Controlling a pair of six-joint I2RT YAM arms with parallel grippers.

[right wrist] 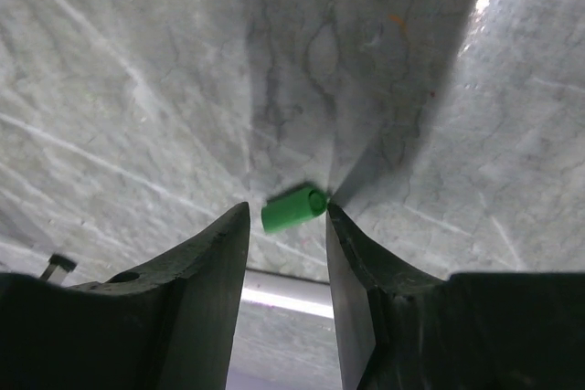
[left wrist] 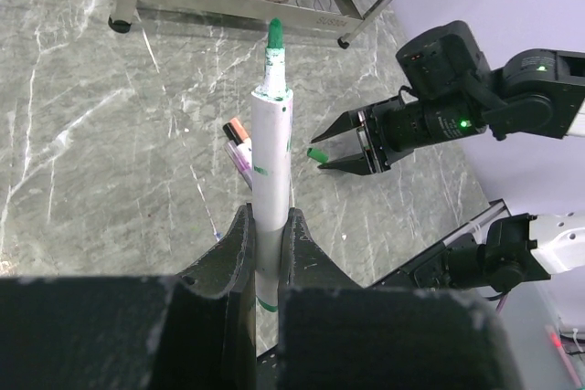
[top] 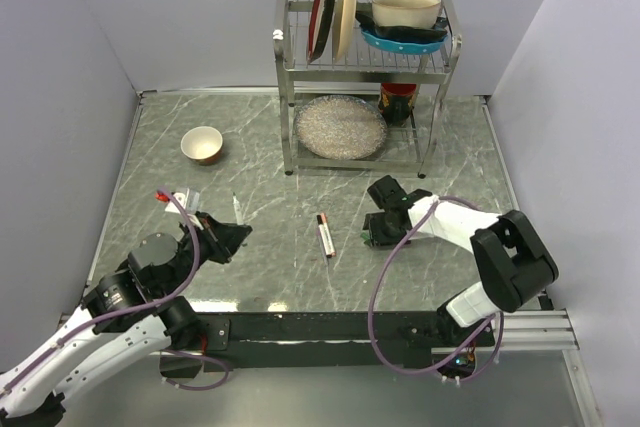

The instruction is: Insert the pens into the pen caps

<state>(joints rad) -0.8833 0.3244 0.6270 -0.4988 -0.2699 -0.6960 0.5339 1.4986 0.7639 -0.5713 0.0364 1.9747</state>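
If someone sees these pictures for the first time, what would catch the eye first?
The white pen with a green tip, clamped in the left tool and sticking out of it, dominates the left wrist view. A bright green cap sits in the mouth of the right tool; whether it is gripped is unclear. Two other pens lie together in the middle of the table.

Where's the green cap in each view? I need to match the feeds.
Right wrist: green cap at centre, between the right gripper's fingers.
Left wrist: right of centre, at that gripper's tips.
Top external: too small to make out; look at the gripper's tips, right of centre.
Shared landmark: the right gripper, seen in all three.
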